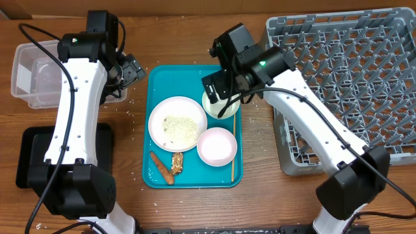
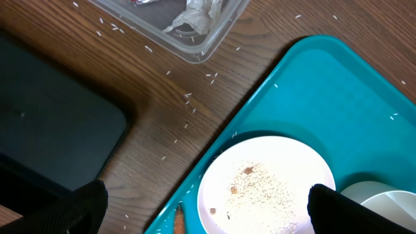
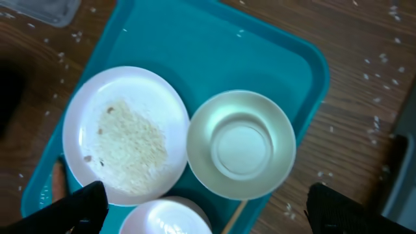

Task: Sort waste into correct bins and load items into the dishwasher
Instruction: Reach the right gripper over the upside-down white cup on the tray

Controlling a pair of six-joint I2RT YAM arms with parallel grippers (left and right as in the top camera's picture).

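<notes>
Pale-green round bowl [image 3: 241,144], counter [image 1: 195,208] centre: right hand [image 3: 209,209] hovers above, spread wide, empty. Next: drop, pinch rim.

One tray [image 1: 195,73], one plate [image 1: 177,123], two bowls [image 3: 241,144], one chopstick [image 1: 233,172], one carrot [image 1: 161,169], one rack [image 1: 344,65], two bins [image 1: 32,71]

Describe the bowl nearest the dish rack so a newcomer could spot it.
Start at the big teal tray. In its top right corner in the overhead view, beside the rice plate and above the pinkish bowl, sits the pale green bowl. It is the only greenish dish there.
</notes>
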